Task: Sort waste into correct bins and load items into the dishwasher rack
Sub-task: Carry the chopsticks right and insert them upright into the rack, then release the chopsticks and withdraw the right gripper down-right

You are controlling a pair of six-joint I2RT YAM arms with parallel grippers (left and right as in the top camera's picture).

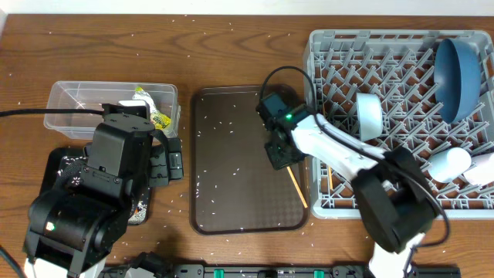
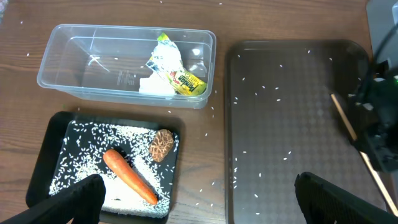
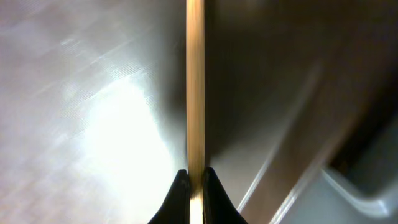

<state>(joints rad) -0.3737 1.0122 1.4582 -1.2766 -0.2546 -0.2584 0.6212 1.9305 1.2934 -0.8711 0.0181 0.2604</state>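
Observation:
My right gripper [image 3: 195,186] is shut on a thin wooden chopstick [image 3: 195,87], which runs straight up the right wrist view. From overhead that gripper [image 1: 279,154] sits low over the right edge of the brown serving tray [image 1: 231,177], and the chopstick [image 1: 298,189] slants toward the tray's near right corner. My left gripper [image 2: 199,208] stands open with nothing between its fingers [image 2: 74,200], hovering beside the black tray [image 2: 43,162]. That tray holds rice [image 2: 87,149], a carrot [image 2: 127,176] and a brown lump [image 2: 163,144]. The clear tub [image 2: 62,62] holds white paper [image 2: 163,62] and a wrapper [image 2: 181,78].
The grey dishwasher rack [image 1: 340,46] fills the right side, holding a blue plate [image 1: 455,73] and some white dishes. Another thin wooden stick [image 1: 328,179] shows at its left side. Rice grains dot the table.

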